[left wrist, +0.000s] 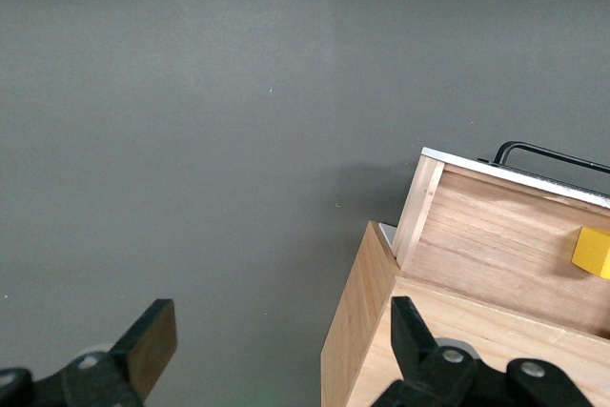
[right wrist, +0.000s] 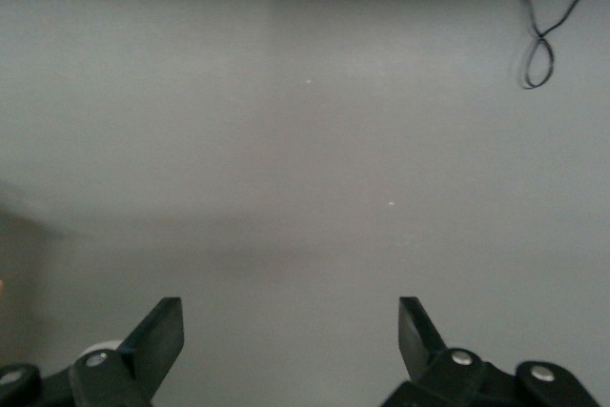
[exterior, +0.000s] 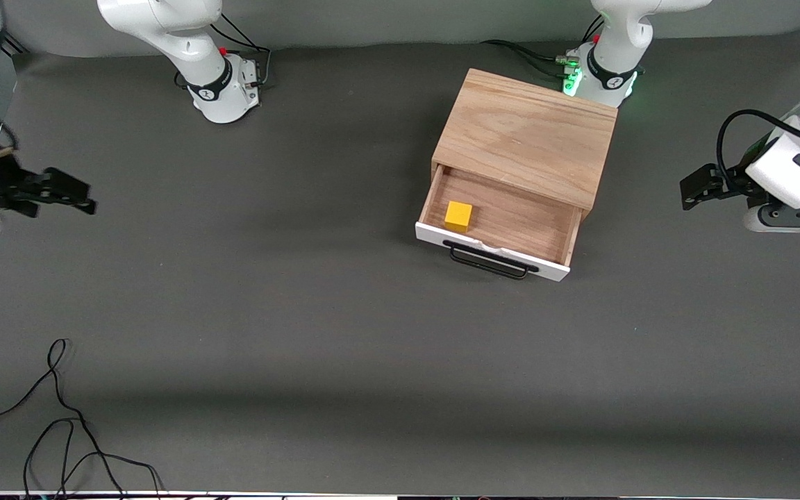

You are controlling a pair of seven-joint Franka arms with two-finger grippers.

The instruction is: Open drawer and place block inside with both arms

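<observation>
Both pairs of jaws stand wide apart and hold nothing. Seen from the front, the left arm's black two-finger gripper [exterior: 693, 189] hangs over bare mat at the left arm's end of the table, well apart from the cabinet; its wrist view shows the dark fingers [left wrist: 412, 329] spread, with a corner of the cabinet under one of them. At the right arm's end the right arm's black gripper [exterior: 70, 193] hangs over empty grey mat, fingers [right wrist: 160, 333] likewise spread.

Between them, toward the left arm's base, sits the light oak box cabinet [exterior: 528, 135]. Its shallow light-wood drawer with white front panel [exterior: 501, 226] is pulled out toward the front camera, the long black wire handle [exterior: 489, 260] leading. Inside, flat on the drawer floor by the side wall nearer the right arm's end, rests the small bright yellow cube [exterior: 458, 216].

Judging by its look, the cube is light, rigid and smooth-faced; a pinch across two opposite flat faces would suit it, though the drawer wall crowds one side. The handle looks stiff and thin, best hooked or gripped at mid-span. With the cube already inside, the task appears essentially complete, and the left arm seems to be waiting clear while the right arm is still drawing away.
</observation>
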